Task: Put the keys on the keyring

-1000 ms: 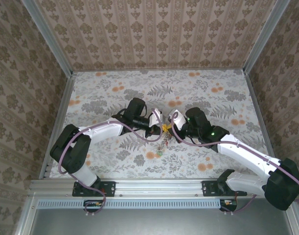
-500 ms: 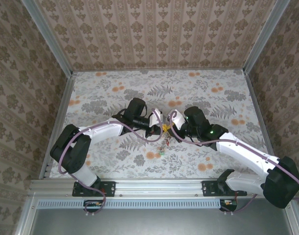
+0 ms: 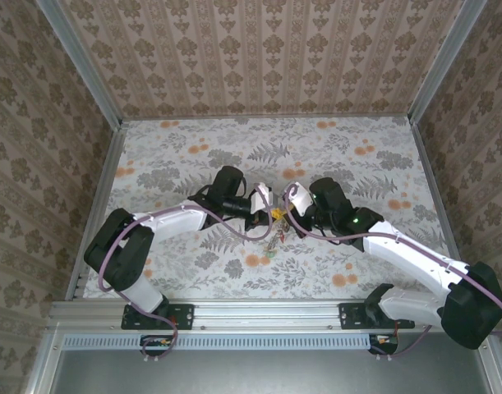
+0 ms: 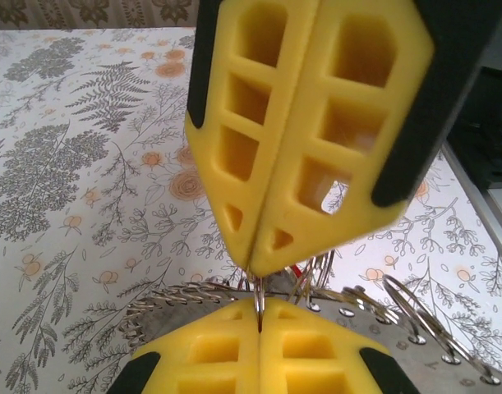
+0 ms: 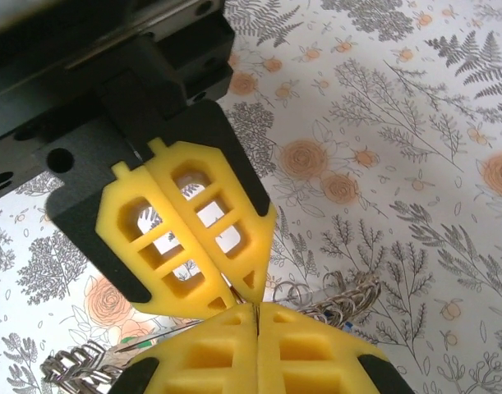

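left gripper point(image 4: 259, 328): pinched fully shut on the keyring point(image 4: 402, 300) wire, I think | right gripper point(image 5: 257, 316): shut too; can't tell on what | keyring: mid-table, between both tips; keys point(image 3: 271, 245) bunched just beside | progress: looks mid-threading; how many remain unclear

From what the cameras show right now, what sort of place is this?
Probably a small robot test cell, not a real room: a floral-covered table walled by wallpaper-patterned panels in aluminium framing, with the left arm and the right arm bolted at its near edge.
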